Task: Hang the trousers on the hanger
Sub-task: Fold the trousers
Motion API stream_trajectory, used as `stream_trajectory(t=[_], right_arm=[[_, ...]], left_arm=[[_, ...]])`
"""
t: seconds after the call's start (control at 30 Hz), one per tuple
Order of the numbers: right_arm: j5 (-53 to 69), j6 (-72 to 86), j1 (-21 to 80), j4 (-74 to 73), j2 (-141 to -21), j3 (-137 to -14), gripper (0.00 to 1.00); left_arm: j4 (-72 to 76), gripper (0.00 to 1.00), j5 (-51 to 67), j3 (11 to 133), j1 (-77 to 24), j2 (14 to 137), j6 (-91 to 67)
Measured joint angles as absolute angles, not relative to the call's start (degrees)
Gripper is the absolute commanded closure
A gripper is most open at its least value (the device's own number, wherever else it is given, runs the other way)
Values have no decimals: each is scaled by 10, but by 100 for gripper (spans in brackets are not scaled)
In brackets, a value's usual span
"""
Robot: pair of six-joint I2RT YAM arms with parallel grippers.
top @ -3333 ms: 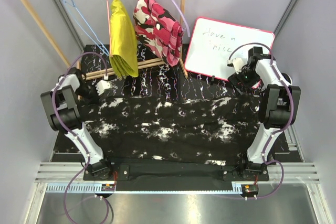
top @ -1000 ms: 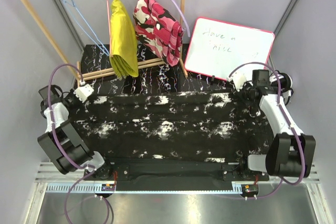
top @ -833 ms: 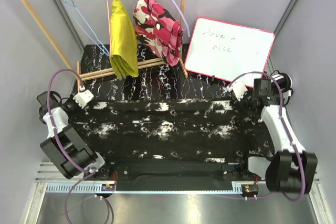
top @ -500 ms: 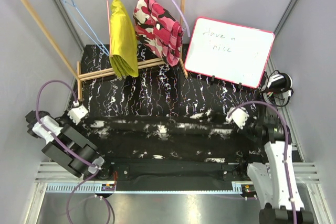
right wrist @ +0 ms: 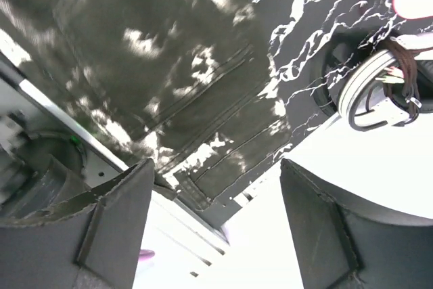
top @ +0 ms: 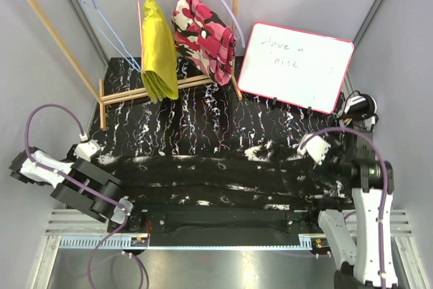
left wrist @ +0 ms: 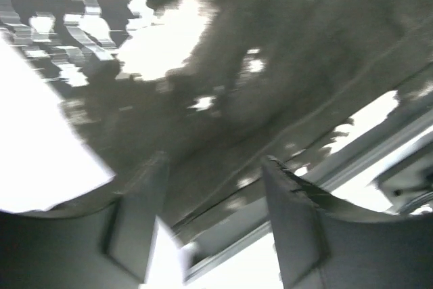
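The black trousers (top: 216, 177) with white blotches lie folded lengthwise into a long band across the near part of the table. My left gripper (top: 91, 153) hovers at the band's left end, and my right gripper (top: 318, 153) hovers over its right end. In the left wrist view the left gripper (left wrist: 213, 170) is open above blurred dark fabric (left wrist: 270, 52), holding nothing. The right wrist view shows the right gripper (right wrist: 216, 170) open over the trousers' seamed corner (right wrist: 155, 65), also holding nothing. The light-blue wire hanger (top: 101, 21) hangs bare on the wooden rack at the far left.
The wooden rack (top: 51, 21) also carries a pink hanger with a yellow garment (top: 157, 49) and a lilac hanger with a pink camouflage garment (top: 203, 35). A whiteboard (top: 294, 65) leans at the far right. A coiled white-and-black object (top: 356, 106) lies at the table's right edge (right wrist: 379, 86).
Both arms drew the trousers' far edge toward the near edge, folding the spread garment into a narrow band. Both grippers then opened and let go of the fabric.
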State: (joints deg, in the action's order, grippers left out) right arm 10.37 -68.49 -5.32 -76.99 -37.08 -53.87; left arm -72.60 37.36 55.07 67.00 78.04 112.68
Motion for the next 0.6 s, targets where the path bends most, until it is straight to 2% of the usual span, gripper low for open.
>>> stream_trajectory(t=[0.1, 0.2, 0.33, 0.47, 0.6], right_arm=[[116, -640, -53, -758, -435, -584, 33], [122, -597, -53, -739, -532, -585, 41], [119, -547, -53, -689, -669, -560, 45], [97, -525, -53, -637, -734, -496, 45], [68, -501, -53, -588, -827, -472, 46]], left_arm=[[-729, 35, 382, 563, 641, 746, 1127], [-705, 36, 382, 531, 561, 697, 1126], [-633, 40, 325, 445, 468, 672, 1076], [-574, 40, 248, 383, 440, 718, 1031], [-538, 41, 209, 385, 412, 766, 976]])
